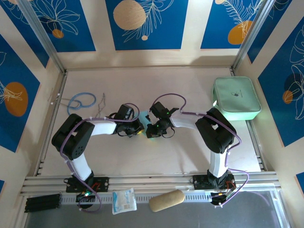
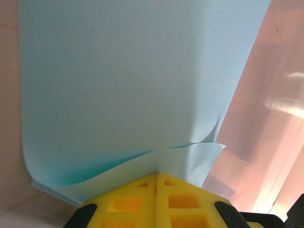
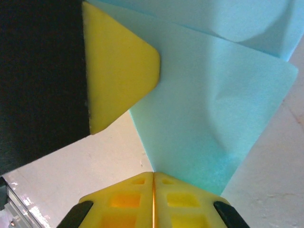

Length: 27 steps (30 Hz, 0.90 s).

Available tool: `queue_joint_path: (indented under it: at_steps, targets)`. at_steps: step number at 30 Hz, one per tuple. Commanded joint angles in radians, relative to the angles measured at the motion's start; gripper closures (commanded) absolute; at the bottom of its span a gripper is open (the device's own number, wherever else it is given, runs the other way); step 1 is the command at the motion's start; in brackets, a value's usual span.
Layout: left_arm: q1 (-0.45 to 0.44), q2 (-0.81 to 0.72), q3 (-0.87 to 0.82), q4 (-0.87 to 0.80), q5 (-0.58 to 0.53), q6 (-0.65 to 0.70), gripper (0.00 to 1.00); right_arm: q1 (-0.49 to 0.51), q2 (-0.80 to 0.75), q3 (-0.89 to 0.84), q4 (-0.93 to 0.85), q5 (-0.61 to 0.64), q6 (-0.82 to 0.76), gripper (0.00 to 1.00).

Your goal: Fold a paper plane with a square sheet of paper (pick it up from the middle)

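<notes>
The left pincer (image 2: 156,176) is clamping shut on the near edge of the light-blue square sheet of paper (image 2: 128,85), which is spreading out ahead of its tips. The right pincer (image 3: 153,175) is pinching the same sheet from the opposite side, above the desk (image 1: 190,85).

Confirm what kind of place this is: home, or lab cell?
Probably a lab robot cell: aluminium frame posts, printed blue wall panels, and a slotted mounting rail along the near edge.

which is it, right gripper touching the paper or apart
Touching. Right wrist view: the right gripper is shut on a corner of the paper.
</notes>
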Motion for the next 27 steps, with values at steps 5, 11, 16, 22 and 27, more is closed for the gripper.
queue_joint_path:
  at_steps: [5,11,16,22,27]
  targets:
    - [-0.006,0.042,-0.028,-0.079,-0.046,0.010,0.93,-0.005,0.034,0.006,-0.032,-0.030,-0.016,0.91]
    - [-0.006,0.043,-0.029,-0.081,-0.048,0.009,0.93,-0.006,0.045,0.008,-0.043,-0.031,-0.020,0.91]
    - [-0.004,0.044,-0.031,-0.079,-0.047,0.010,0.93,-0.009,0.009,0.006,-0.044,-0.047,-0.016,0.91]
    - [-0.004,0.041,-0.030,-0.081,-0.046,0.010,0.93,-0.017,-0.041,-0.014,-0.046,-0.067,-0.013,0.90]
    - [-0.003,0.041,-0.028,-0.079,-0.044,0.012,0.93,-0.020,-0.034,-0.036,-0.050,-0.074,-0.014,0.90]
